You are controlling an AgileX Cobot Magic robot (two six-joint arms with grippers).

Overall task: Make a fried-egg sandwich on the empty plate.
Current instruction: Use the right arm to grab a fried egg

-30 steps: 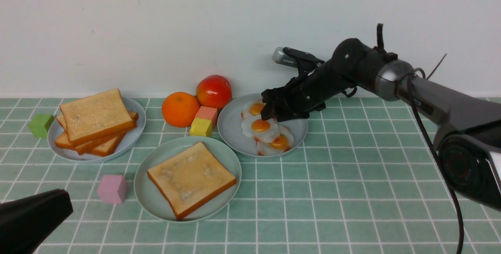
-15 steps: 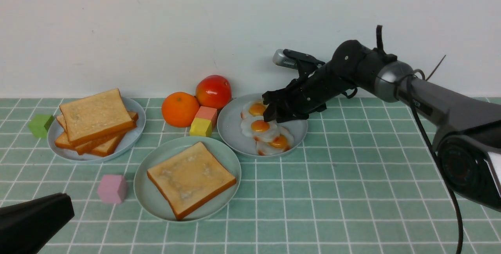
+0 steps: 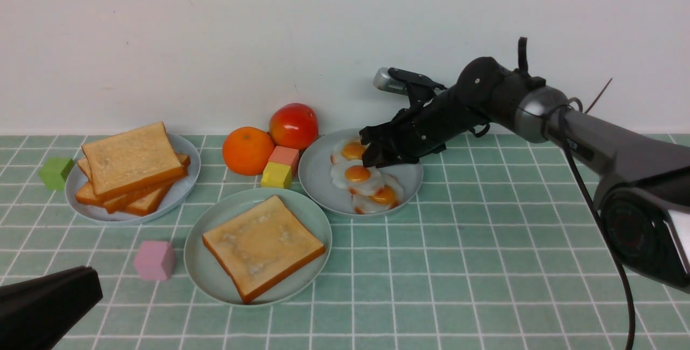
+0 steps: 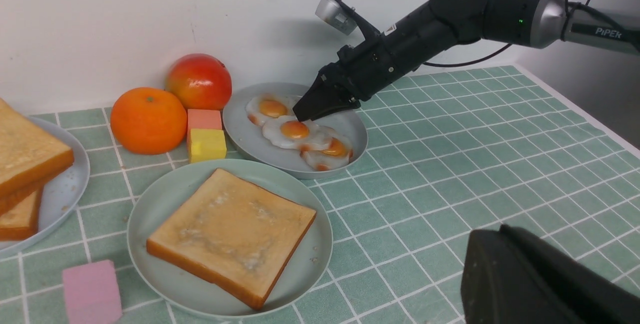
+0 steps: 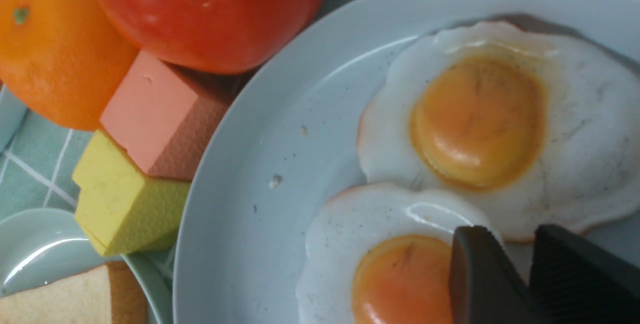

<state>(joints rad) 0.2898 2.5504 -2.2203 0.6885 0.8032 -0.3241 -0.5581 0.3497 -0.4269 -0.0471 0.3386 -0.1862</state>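
Right hand (image 3: 371,160) narrow over middle fried egg (image 3: 357,175) on grey-blue plate (image 3: 318,177), mid-back of surface; grip unclear. Left hand (image 3: 43,307) closed, near-left corner. Mint plate (image 3: 205,263) front-centre, one toast slice (image 3: 263,245) on it.

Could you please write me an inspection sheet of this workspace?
Surface: green tiled table.
Job's things: one toast on the mint plate; three eggs on a grey plate; toast stack on a second plate.
Clutter: orange, red fruit, four blocks.
Grippers: right gripper's jaws nearly together at the middle egg's edge, grip unclear; left gripper raised, shut.
Cables: black cable along the right arm.
Surroundings: plain white wall.
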